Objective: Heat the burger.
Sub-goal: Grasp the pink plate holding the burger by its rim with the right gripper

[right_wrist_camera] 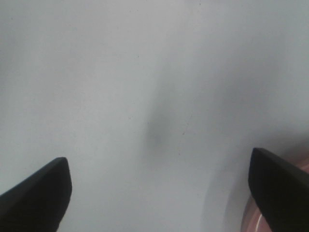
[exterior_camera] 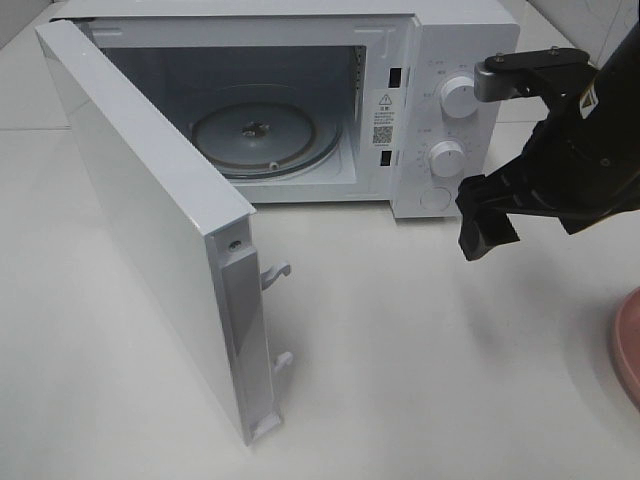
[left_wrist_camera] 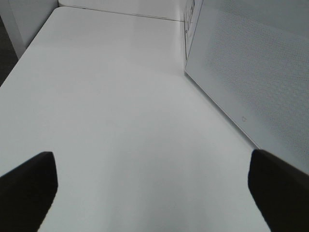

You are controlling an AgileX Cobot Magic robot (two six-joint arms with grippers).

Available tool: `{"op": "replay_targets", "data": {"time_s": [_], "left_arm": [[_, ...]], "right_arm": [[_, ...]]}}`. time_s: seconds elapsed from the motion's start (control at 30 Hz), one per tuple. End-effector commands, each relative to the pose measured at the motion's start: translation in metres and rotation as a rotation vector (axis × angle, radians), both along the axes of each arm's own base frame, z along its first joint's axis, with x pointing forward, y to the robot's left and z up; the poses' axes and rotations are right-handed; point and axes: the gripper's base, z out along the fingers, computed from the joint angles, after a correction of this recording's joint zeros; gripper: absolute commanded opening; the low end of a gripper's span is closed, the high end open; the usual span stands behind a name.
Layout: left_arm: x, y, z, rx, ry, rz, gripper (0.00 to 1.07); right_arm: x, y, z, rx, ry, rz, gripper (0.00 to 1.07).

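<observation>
The burger is out of view in every frame. The white microwave [exterior_camera: 440,60] stands at the back with its door [exterior_camera: 150,210] swung wide open, and its glass turntable [exterior_camera: 255,135] is bare. My right gripper [exterior_camera: 488,225] hangs in front of the microwave's control panel, above the table. In the right wrist view the right gripper [right_wrist_camera: 157,198] is open, with only the white table between its fingers. My left gripper [left_wrist_camera: 152,193] is open over bare table beside the outer face of the microwave door [left_wrist_camera: 251,72]; it does not show in the exterior high view.
A pink round plate [exterior_camera: 630,345] pokes in at the right edge of the table, and its rim [right_wrist_camera: 251,217] also shows below the right gripper. Two knobs [exterior_camera: 458,97] sit on the microwave's panel. The open door juts far forward on the left, with latch hooks [exterior_camera: 275,272] on its edge.
</observation>
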Motion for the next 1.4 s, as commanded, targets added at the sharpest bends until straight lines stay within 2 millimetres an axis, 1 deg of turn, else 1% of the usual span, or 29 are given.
{"op": "replay_targets", "data": {"time_s": [0.03,0.13,0.2,0.23,0.3,0.4,0.47,0.53,0.57,0.6,0.63,0.67,0.7,0.77,0.83,0.87,0.93,0.97,1.03,1.07,1.1,1.13,1.2,1.23,1.27,1.4], "left_arm": [[0.001,0.000,0.001,-0.003,-0.014,0.005,1.00],[0.001,0.000,0.001,-0.003,-0.014,0.005,1.00],[0.001,0.000,0.001,-0.003,-0.014,0.005,1.00],[0.001,0.000,0.001,-0.003,-0.014,0.005,1.00],[0.001,0.000,0.001,-0.003,-0.014,0.005,1.00],[0.001,0.000,0.001,-0.003,-0.014,0.005,1.00],[0.001,0.000,0.001,-0.003,-0.014,0.005,1.00],[0.001,0.000,0.001,-0.003,-0.014,0.005,1.00],[0.001,0.000,0.001,-0.003,-0.014,0.005,1.00],[0.001,0.000,0.001,-0.003,-0.014,0.005,1.00],[0.001,0.000,0.001,-0.003,-0.014,0.005,1.00],[0.001,0.000,0.001,-0.003,-0.014,0.005,1.00],[0.001,0.000,0.001,-0.003,-0.014,0.005,1.00],[0.001,0.000,0.001,-0.003,-0.014,0.005,1.00],[0.001,0.000,0.001,-0.003,-0.014,0.005,1.00],[0.001,0.000,0.001,-0.003,-0.014,0.005,1.00],[0.001,0.000,0.001,-0.003,-0.014,0.005,1.00],[0.001,0.000,0.001,-0.003,-0.014,0.005,1.00],[0.001,0.000,0.001,-0.003,-0.014,0.005,1.00],[0.001,0.000,0.001,-0.003,-0.014,0.005,1.00],[0.001,0.000,0.001,-0.003,-0.014,0.005,1.00],[0.001,0.000,0.001,-0.003,-0.014,0.005,1.00],[0.001,0.000,0.001,-0.003,-0.014,0.005,1.00],[0.001,0.000,0.001,-0.003,-0.014,0.005,1.00],[0.001,0.000,0.001,-0.003,-0.014,0.005,1.00],[0.001,0.000,0.001,-0.003,-0.014,0.005,1.00]], "right_arm": [[-0.002,-0.003,0.004,-0.021,0.016,0.010,0.97],[-0.006,-0.007,0.003,-0.057,0.056,0.010,0.94],[-0.010,-0.011,0.002,-0.101,0.108,0.007,0.89],[-0.010,-0.011,0.002,-0.101,0.108,0.007,0.89],[-0.013,-0.018,0.002,-0.127,0.164,-0.013,0.84],[-0.013,-0.022,0.001,-0.124,0.175,-0.025,0.83],[-0.010,-0.037,0.001,-0.116,0.194,-0.081,0.77],[-0.009,-0.041,0.001,-0.116,0.198,-0.093,0.77],[-0.008,-0.048,0.001,-0.118,0.205,-0.110,0.76],[-0.008,-0.048,0.001,-0.118,0.205,-0.110,0.76],[-0.008,-0.051,0.001,-0.117,0.208,-0.122,0.76],[-0.007,-0.059,0.001,-0.114,0.210,-0.152,0.76],[-0.007,-0.059,0.001,-0.114,0.210,-0.152,0.76],[-0.005,-0.071,0.000,-0.109,0.214,-0.200,0.76],[-0.005,-0.075,0.000,-0.107,0.214,-0.214,0.76],[-0.006,-0.080,-0.004,-0.101,0.214,-0.234,0.77],[-0.007,-0.082,-0.006,-0.098,0.215,-0.239,0.77],[-0.009,-0.086,-0.013,-0.092,0.216,-0.256,0.77],[-0.011,-0.087,-0.017,-0.087,0.217,-0.260,0.77],[-0.015,-0.090,-0.026,-0.070,0.223,-0.276,0.77],[-0.015,-0.090,-0.026,-0.070,0.223,-0.276,0.77],[-0.019,-0.091,-0.034,-0.054,0.223,-0.287,0.77],[-0.020,-0.092,-0.037,-0.045,0.217,-0.290,0.77],[-0.023,-0.091,-0.043,-0.033,0.206,-0.293,0.77],[-0.023,-0.091,-0.043,-0.033,0.206,-0.293,0.77],[-0.029,-0.091,-0.056,-0.023,0.185,-0.293,0.76]]}}
